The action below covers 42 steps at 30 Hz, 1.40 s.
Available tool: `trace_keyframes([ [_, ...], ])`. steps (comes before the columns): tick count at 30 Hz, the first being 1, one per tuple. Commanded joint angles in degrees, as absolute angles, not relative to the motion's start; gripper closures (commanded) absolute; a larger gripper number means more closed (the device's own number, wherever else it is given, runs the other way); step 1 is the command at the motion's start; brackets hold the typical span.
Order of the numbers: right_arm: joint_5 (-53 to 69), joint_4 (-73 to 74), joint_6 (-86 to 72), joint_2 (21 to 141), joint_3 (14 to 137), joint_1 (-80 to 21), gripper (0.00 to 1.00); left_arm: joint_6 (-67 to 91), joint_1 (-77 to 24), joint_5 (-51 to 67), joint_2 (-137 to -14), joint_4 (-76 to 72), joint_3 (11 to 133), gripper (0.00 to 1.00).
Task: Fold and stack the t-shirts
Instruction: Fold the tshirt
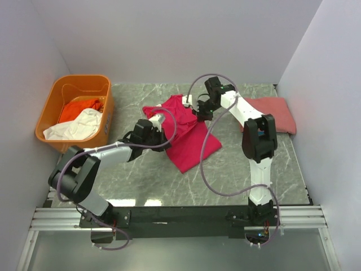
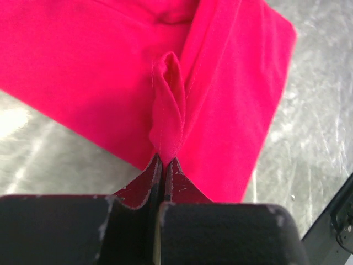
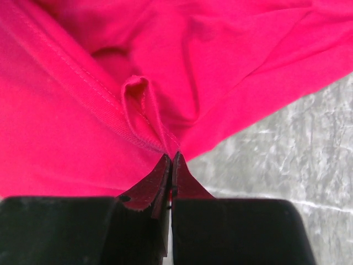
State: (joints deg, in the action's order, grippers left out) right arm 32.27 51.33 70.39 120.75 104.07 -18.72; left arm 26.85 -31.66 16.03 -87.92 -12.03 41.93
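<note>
A bright crimson-pink t-shirt [image 1: 189,135] lies partly folded in the middle of the marble table. My left gripper [image 1: 159,125] is shut on a pinched fold of this shirt [image 2: 168,121] at its left edge. My right gripper [image 1: 198,108] is shut on a hemmed fold of the same shirt [image 3: 140,110] at its far edge. A salmon-pink t-shirt [image 1: 272,113] lies folded at the back right. Orange [image 1: 79,108] and white [image 1: 76,126] t-shirts lie crumpled in the tub.
A rigid orange plastic tub [image 1: 52,102] stands at the back left against the wall. White walls close in the table on three sides. Purple cables loop over both arms. Bare marble [image 1: 237,169] shows in front of the shirt.
</note>
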Motion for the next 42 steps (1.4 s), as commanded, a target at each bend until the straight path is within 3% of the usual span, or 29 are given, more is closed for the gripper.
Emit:
trace_keyframes([
  [1, 28.3, 48.3, 63.7, 123.7, 110.2, -19.2, 1.0, 25.0, -29.1, 20.7, -90.3, -11.8, 45.5, 1.0],
  [22, 23.6, 45.8, 57.8, 130.6, 117.2, -20.1, 1.0, 20.5, -24.3, 21.6, -101.2, -7.8, 55.4, 0.99],
  [24, 23.5, 45.5, 57.2, 131.0, 117.6, -20.3, 0.98, 21.0, -24.1, 19.4, -101.8, -7.6, 55.9, 0.91],
  [26, 23.1, 43.8, 54.9, 131.0, 117.3, -20.5, 0.74, 21.4, -23.9, 16.5, -101.9, -6.9, 56.7, 0.82],
  [27, 22.6, 42.5, 53.5, 130.9, 117.0, -20.6, 0.61, 22.6, -23.6, 14.4, -101.6, -6.9, 57.3, 0.71],
  [28, 22.0, 41.1, 52.0, 130.5, 116.5, -20.5, 0.4, 22.8, -23.6, 9.4, -100.4, -6.7, 57.6, 0.66],
  [31, 18.6, 32.5, 43.5, 127.9, 113.8, -20.3, 0.31, 23.8, -23.3, -2.9, -96.6, -7.1, 57.6, 0.46],
  [32, 18.9, 30.2, 40.5, 126.2, 113.2, -19.6, 0.31, 24.0, -23.2, -5.6, -93.0, -8.4, 56.6, 0.2],
  [34, 19.5, 28.1, 38.1, 124.4, 112.1, -18.9, 0.31, 22.5, -23.2, -9.5, -89.1, -9.7, 55.5, 0.01],
  [37, 24.9, 26.4, 37.8, 118.6, 107.1, -16.6, 0.32, 19.3, -22.9, -9.8, -80.9, -11.6, 52.8, 0.01],
  [40, 39.2, 27.2, 44.9, 109.7, 97.2, -13.0, 0.32, 14.3, -22.6, 0.5, -77.1, -8.7, 50.9, 0.01],
  [41, 43.9, 29.9, 52.8, 104.4, 91.5, -11.9, 0.3, 12.5, -22.7, 5.3, -74.8, -7.8, 49.8, 0.03],
  [42, 51.2, 32.2, 59.3, 101.5, 88.0, -9.8, 0.21, 9.5, -25.5, 5.6, -73.4, -5.8, 49.1, 0.03],
])
